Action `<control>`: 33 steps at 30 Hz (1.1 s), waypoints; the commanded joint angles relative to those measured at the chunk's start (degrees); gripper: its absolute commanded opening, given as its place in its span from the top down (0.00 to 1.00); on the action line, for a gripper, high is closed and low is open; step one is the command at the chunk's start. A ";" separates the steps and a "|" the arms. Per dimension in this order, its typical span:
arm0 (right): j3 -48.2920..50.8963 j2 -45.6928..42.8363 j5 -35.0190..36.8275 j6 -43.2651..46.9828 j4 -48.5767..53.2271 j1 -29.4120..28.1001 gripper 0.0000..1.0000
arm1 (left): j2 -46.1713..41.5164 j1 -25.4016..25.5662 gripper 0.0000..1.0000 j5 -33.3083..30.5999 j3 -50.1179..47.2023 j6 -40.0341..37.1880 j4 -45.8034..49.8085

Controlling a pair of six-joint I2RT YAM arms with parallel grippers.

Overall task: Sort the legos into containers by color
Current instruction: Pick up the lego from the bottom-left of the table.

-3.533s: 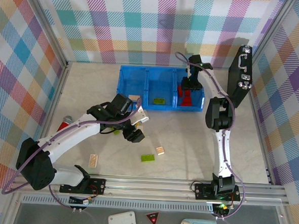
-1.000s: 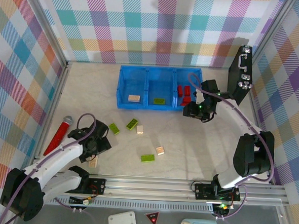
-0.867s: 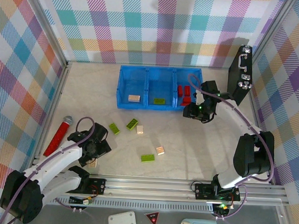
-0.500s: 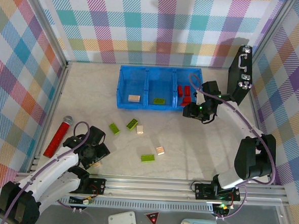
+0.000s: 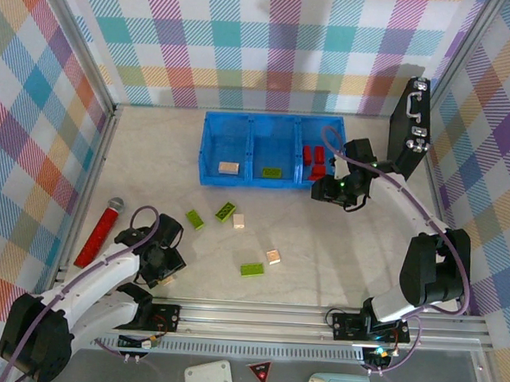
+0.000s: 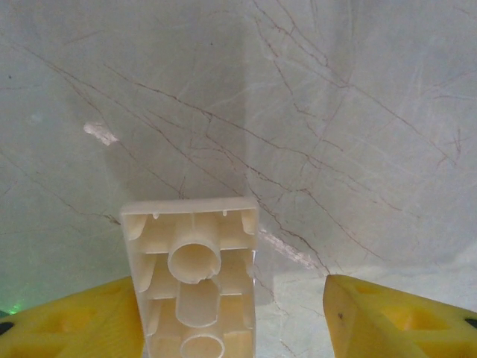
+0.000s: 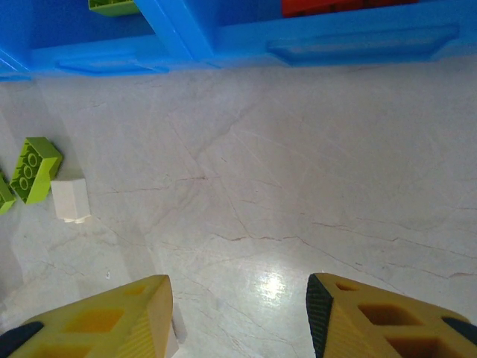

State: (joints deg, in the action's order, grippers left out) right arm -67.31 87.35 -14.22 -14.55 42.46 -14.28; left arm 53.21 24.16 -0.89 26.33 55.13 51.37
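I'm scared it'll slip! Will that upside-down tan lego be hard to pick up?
Probably not. The tan lego looks like stiff plastic, so it shouldn't squash. It's hollow underneath, so likely light. Its flat sides seem grippable, and it lies flat, so rolling is unlikely.

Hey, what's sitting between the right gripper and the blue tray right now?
Nothing. In the right wrist view, bare marble table runs from the right gripper up to the front wall of the blue tray.
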 commanded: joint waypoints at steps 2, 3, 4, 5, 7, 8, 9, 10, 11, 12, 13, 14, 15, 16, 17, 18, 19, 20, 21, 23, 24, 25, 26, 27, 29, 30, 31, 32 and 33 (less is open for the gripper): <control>1.25 -1.91 -0.49 0.42 -0.10 -0.30 0.48 | 1.00 -0.78 0.42 0.11 0.83 -1.17 -0.55; 1.39 -2.05 -0.50 0.48 -0.19 -0.28 0.48 | 1.15 -0.78 0.44 0.26 0.83 -1.25 -0.66; 1.54 -2.17 -0.52 0.31 -0.19 -0.31 0.48 | 1.39 -0.80 0.45 0.29 0.83 -1.34 -0.81; 1.70 -2.27 -0.55 0.33 -0.20 -0.26 0.48 | 1.60 -0.79 0.46 0.27 0.78 -1.43 -0.91; 1.83 -2.36 -0.47 0.43 -0.35 -0.24 0.48 | 1.78 -0.78 0.48 0.34 0.83 -1.65 -1.09; 1.98 -2.32 -0.35 0.52 -0.21 -0.27 0.48 | 1.95 -0.78 0.49 0.31 0.83 -1.69 -1.10; 2.01 -2.27 -0.27 0.64 -0.20 -0.24 0.48 | 2.05 -0.78 0.50 0.36 0.83 -1.74 -1.16; 2.08 -2.20 -0.07 0.79 -0.21 -0.29 0.48 | 2.07 -0.78 0.50 0.42 0.85 -1.80 -1.19; 2.05 -2.14 0.06 0.76 -0.15 -0.22 0.48 | 2.07 -0.78 0.52 0.43 0.83 -1.83 -1.18; 2.09 -2.10 0.09 0.88 -0.17 -0.22 0.48 | 1.86 -0.78 0.53 0.49 0.83 -1.95 -1.28; 2.10 -2.14 0.08 0.84 -0.16 -0.29 0.48 | 1.82 -0.78 0.54 0.49 0.89 -1.87 -1.21; 2.09 -2.23 -0.01 0.83 -0.12 -0.22 0.48 | 1.63 -0.79 0.55 0.61 0.89 -1.87 -1.15; 2.09 -2.19 -0.02 0.93 -0.12 -0.22 0.48 | 1.50 -0.80 0.56 0.55 1.01 -1.87 -1.10; 2.14 -2.27 0.01 0.94 -0.12 -0.22 0.48 | 1.43 -0.79 0.57 0.69 1.09 -1.95 -1.18; 2.09 -2.31 0.06 0.88 -0.16 -0.23 0.48 | 1.43 -0.84 0.59 0.69 1.18 -1.99 -1.19; 2.09 -2.37 0.09 0.92 -0.17 -0.19 0.48 | 1.49 -0.78 0.60 0.85 1.34 -2.10 -1.26; 2.09 -2.36 0.07 0.93 -0.15 -0.34 0.48 | 1.60 -0.79 0.61 0.96 1.48 -2.23 -1.35; 2.09 -2.27 0.17 1.11 -0.16 -0.23 0.48 | 1.71 -0.78 0.62 1.13 1.69 -2.39 -1.44; 2.14 -2.19 0.30 1.06 -0.06 -0.22 0.48 | 1.91 -0.78 0.63 1.30 2.08 -2.57 -1.45; 2.12 -2.10 0.35 1.10 -0.07 -0.22 0.48 | 2.28 -0.79 0.63 1.33 3.03 -3.22 -1.37; 2.18 -2.05 0.34 1.13 0.00 -0.23 0.48 | 2.49 -0.78 0.64 1.26 3.72 -3.75 -1.20; 2.18 -2.03 0.50 1.18 0.10 -0.24 0.48 | 2.81 -0.79 0.64 1.17 4.35 -4.24 -1.03; 2.18 -2.08 0.51 1.18 0.19 -0.22 0.48 | 3.05 -0.78 0.65 1.15 5.18 -4.99 -0.93; 2.18 -2.10 0.53 0.99 0.20 -0.31 0.48 | 3.33 -0.79 0.66 1.10 5.90 -5.74 -0.97; 2.19 -2.29 0.67 0.94 0.30 -0.22 0.48 | 4.06 -0.79 0.67 1.10 7.45 -7.50 -1.10; 2.27 -2.35 0.64 0.93 0.37 -0.22 0.48 | 4.74 -0.78 0.67 1.00 8.57 -8.59 -0.95; 2.27 -2.43 0.71 0.84 0.35 -0.24 0.48 | 5.52 -0.78 0.67 0.89 9.58 -9.44 -0.76; 2.28 -2.45 0.76 0.83 0.51 -0.22 0.48 | 6.52 -0.78 0.67 0.80 10.67 -10.68 -0.44; 2.35 -2.53 0.85 0.83 0.61 -0.22 0.48 | 7.53 -0.78 0.67 0.71 12.08 -11.86 -0.25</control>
State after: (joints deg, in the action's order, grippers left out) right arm -65.56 86.39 -13.91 -14.17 42.46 -14.28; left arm 58.92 24.16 -0.45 35.03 47.70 50.30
